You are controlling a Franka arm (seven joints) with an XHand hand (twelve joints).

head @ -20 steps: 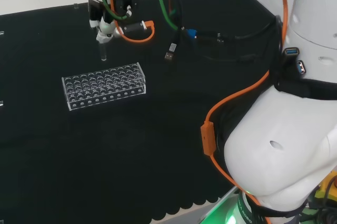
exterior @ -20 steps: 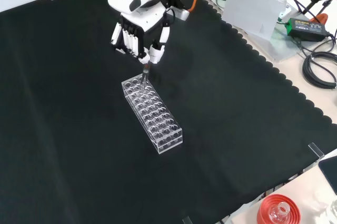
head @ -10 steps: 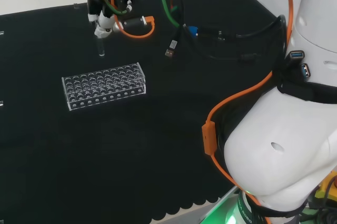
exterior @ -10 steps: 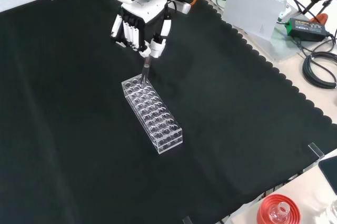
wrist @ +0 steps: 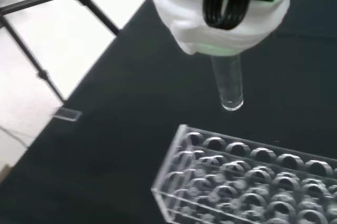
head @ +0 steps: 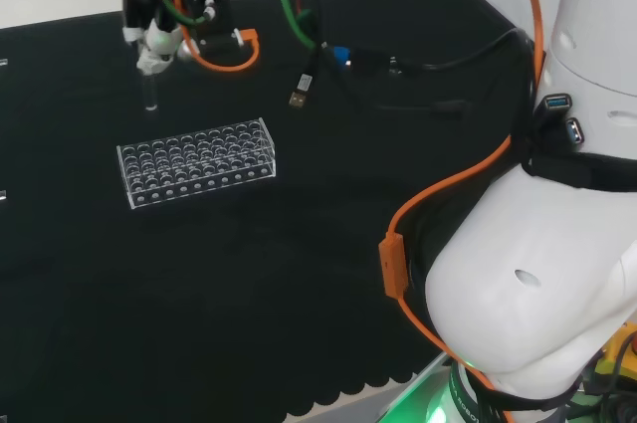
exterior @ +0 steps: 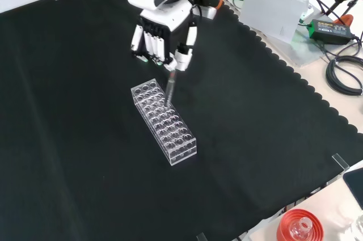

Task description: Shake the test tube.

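Pinching test tube [exterior: 169, 89] by its top end in hand [exterior: 164, 37], hanging upright, clear above rack [exterior: 164, 123], over one end of it. Looking like thin clear glass: light, slick, fragile. Judging top-end pinch best for shaking, away from rack.

no legible text, no labels, no numbers or signs anywhere on the bench except the green printed label on the black power adapter at the side
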